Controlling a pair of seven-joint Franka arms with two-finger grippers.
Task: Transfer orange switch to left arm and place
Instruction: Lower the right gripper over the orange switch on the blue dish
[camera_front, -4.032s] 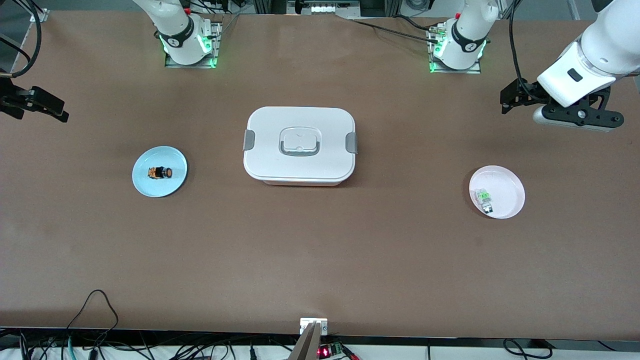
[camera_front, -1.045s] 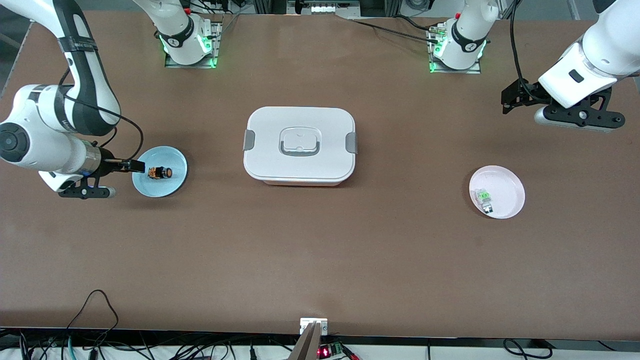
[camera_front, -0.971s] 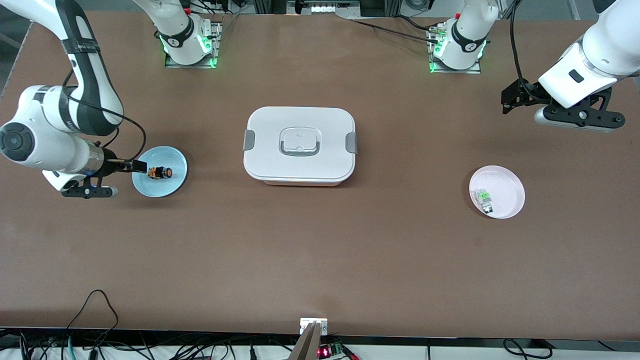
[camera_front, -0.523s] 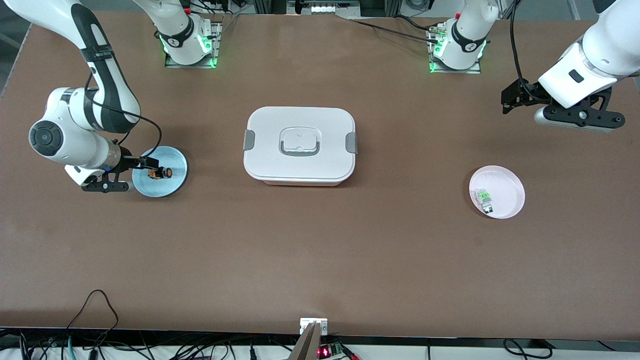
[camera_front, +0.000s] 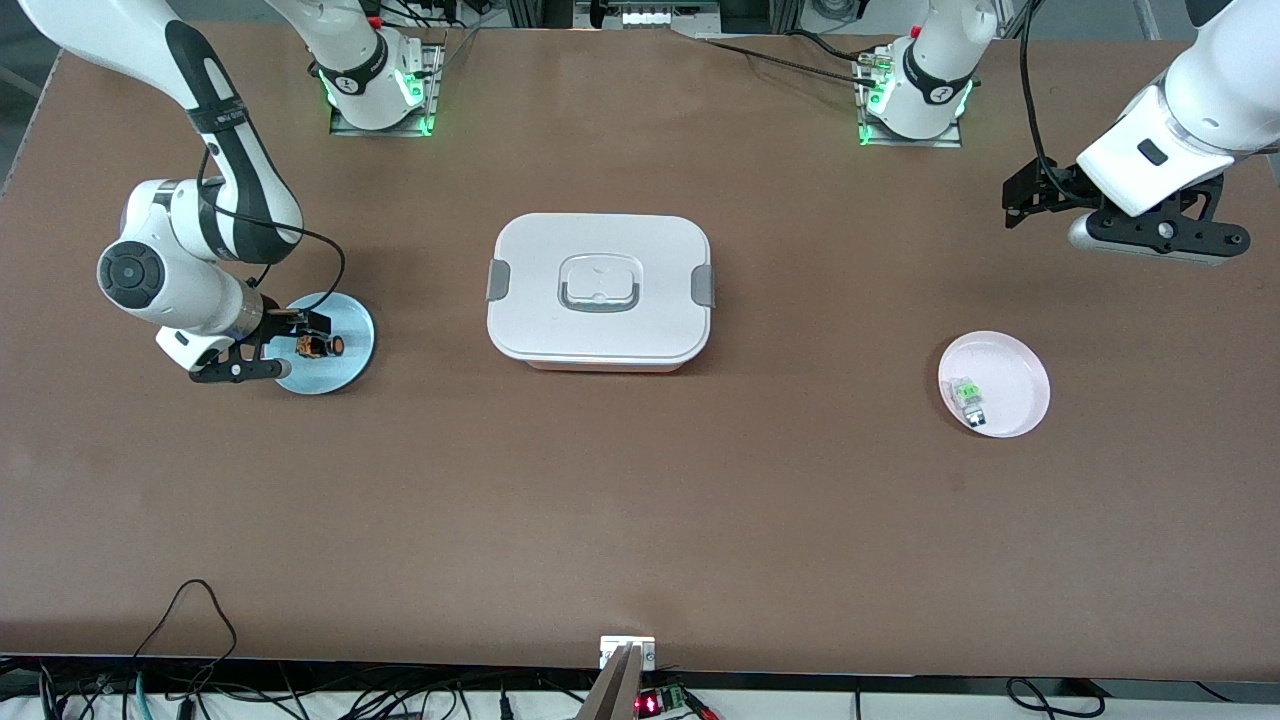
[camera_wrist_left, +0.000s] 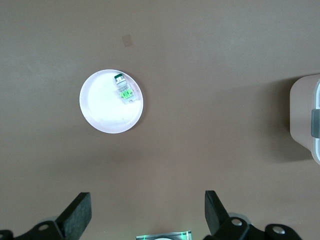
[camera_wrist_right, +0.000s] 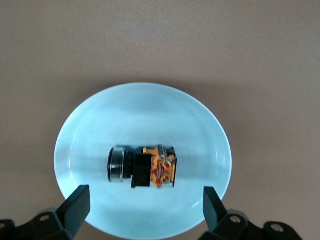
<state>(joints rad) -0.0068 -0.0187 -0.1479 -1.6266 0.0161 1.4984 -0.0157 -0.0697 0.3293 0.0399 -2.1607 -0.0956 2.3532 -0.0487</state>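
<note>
The orange switch (camera_front: 318, 346) lies on its side in the middle of a pale blue plate (camera_front: 350, 360), which sits on the brown counter (camera_front: 640, 500) toward the right arm's end; in the right wrist view the switch (camera_wrist_right: 142, 167) shows a black round cap at one end and an orange block at the other, resting flat on the plate (camera_wrist_right: 145, 120). The right tool (camera_front: 300, 335) hangs low over that plate, right above the switch, its two fingers (camera_wrist_right: 75, 205) spread wide to either side of the part and touching neither it nor each other, so the tool is released and grasps nothing. The right arm (camera_front: 190, 270) bends down to it from its base at the counter's edge farthest from the front camera. Beside the blue plate, at the middle of the counter, stands the box (camera_front: 600, 290), white with rounded corners, grey side clips and a grey-outlined handle recess in its closed lid. Toward the left arm's end lies a pale pink plate (camera_front: 1010, 370) holding a small clear component with a green top (camera_front: 968, 397). The left tool (camera_front: 1015, 200) waits in the air over bare counter near that end, well apart from the pink plate; its fingers (camera_wrist_left: 75, 217) stand wide apart and hold nothing.
</note>
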